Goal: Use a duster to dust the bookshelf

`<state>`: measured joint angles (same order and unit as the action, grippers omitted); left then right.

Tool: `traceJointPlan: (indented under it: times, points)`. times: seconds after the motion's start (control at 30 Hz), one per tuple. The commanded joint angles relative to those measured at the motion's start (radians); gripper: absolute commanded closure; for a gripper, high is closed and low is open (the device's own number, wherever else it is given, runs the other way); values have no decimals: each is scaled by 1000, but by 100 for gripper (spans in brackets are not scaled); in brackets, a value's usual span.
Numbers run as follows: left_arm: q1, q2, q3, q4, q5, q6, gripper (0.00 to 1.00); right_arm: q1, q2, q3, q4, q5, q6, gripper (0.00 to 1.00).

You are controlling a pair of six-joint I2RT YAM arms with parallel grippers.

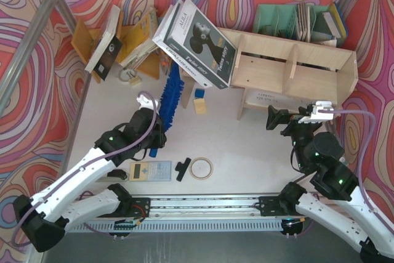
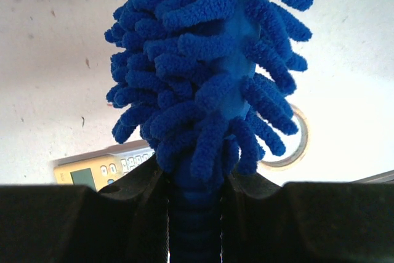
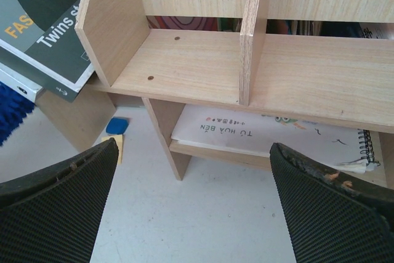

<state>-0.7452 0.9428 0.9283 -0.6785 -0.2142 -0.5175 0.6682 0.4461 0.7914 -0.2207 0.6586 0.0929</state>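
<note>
The pale plywood bookshelf [image 1: 295,69] stands at the right rear of the table, and in the right wrist view [image 3: 203,66] its upper compartments are empty. The blue fluffy duster [image 1: 173,93] points away from me toward the leaning magazines. My left gripper [image 1: 157,132] is shut on its dark blue handle. In the left wrist view the bristles [image 2: 209,60] rise from between the jaws of that gripper [image 2: 196,214]. My right gripper [image 1: 280,118] is open and empty in front of the shelf's middle; it also shows in the right wrist view [image 3: 194,207].
A spiral notebook [image 3: 265,137] lies on the shelf's lower tier. Large magazines [image 1: 197,44] lean against the shelf's left end. A green file organizer [image 1: 289,21] and an orange book rack [image 1: 132,41] stand at the back. A calculator [image 1: 149,170], black clip [image 1: 183,169] and tape ring [image 1: 201,168] lie near the front.
</note>
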Motion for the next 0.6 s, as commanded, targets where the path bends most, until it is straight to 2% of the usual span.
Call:
traceJointPlan:
  times: [0.0,0.3,0.57]
  points:
    - [0,5,-98,89,38,-26,100,2,-20,-14,46,19,-23,1]
    - [0,29,-165,98,78,-70,100,2,-26,-24,59,9,-26,1]
    - [0,-74,-62,66,-13,-30,100,2,-21,-23,61,4,-31,1]
